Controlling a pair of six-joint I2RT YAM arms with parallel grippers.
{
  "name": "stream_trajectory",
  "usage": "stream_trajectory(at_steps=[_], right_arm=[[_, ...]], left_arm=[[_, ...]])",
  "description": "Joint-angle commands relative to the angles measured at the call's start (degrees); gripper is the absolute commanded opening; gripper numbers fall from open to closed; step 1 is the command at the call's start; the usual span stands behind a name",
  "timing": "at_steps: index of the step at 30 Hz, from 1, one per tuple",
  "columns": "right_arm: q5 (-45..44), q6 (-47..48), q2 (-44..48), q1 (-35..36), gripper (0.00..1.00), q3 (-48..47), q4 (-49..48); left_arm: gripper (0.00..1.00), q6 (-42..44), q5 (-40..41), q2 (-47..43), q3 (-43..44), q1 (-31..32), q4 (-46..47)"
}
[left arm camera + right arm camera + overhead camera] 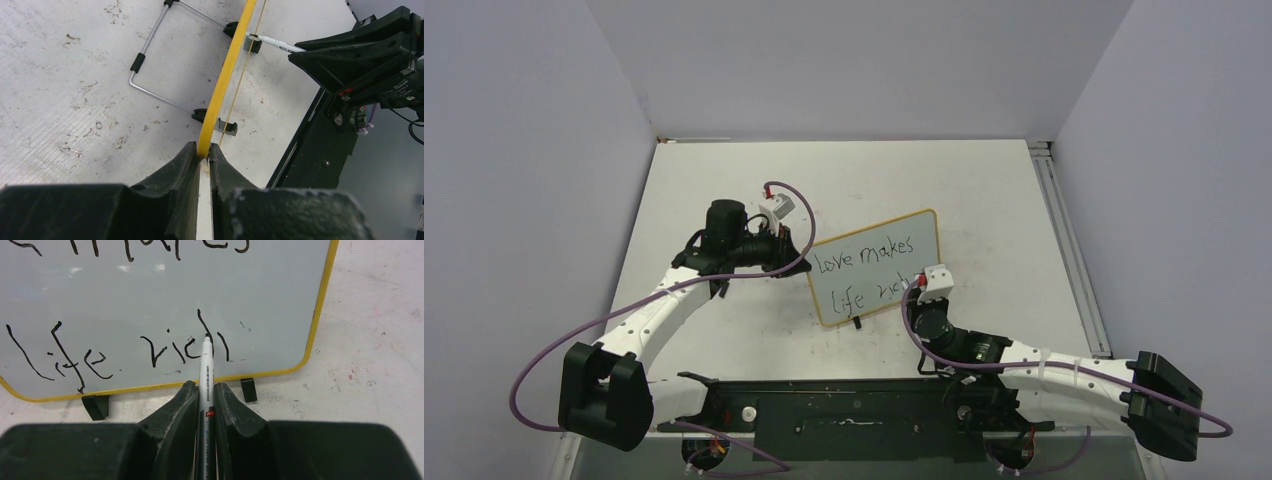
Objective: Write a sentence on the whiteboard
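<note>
**Board stands mid-table, both arms on it**

Room: pale lavender-grey walls (854, 60) close in on three sides. The table (724, 170) is white, and the wrist views show it scuffed and flecked with dark grime and a few pinkish specks. A metal rail (1064, 230) runs along its right edge. A black base plate (854, 410) lies across the near edge between the arm mounts. Purple cables (554, 350) loop off both arms.

The whiteboard (874, 278) stands upright on the table about mid-depth, slightly right of centre, with its face turned toward the arms and its right end angled further back. It has a yellow frame, small black feet (95, 406) resting on the table, and a bent wire stand (150, 40) lying behind it.

The sentence (864, 260) runs in two lines of thin black strokes: "Love makes" above, "life rich" below.

The left gripper (202, 152) has its fingers pressed together on the yellow frame at the board's left edge, pinching it.

The right gripper (204, 390) is clamped on a white marker (206, 365) that points up at the board from low and in front. The marker tip sits on the surface at the last letter of "rich", just above the bottom frame and near the board's right corner.
</note>
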State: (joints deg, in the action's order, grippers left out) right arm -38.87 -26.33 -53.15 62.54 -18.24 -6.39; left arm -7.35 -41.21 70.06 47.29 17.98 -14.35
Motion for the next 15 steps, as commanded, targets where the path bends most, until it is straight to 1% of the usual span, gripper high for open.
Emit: stream_trajectory(at_steps=[1,15], right_arm=[[-2.6,-0.2,0.1,-0.9,0.05,-2.1,-1.8],[-3.1,-1.0,-0.3,-1.4,0.05,-1.8,-0.7]], left_arm=[[0.00,-0.4,0.1,-0.8,1.4,0.2,0.6],[0.00,-0.5,0.1,-0.8,1.3,0.2,0.6]])
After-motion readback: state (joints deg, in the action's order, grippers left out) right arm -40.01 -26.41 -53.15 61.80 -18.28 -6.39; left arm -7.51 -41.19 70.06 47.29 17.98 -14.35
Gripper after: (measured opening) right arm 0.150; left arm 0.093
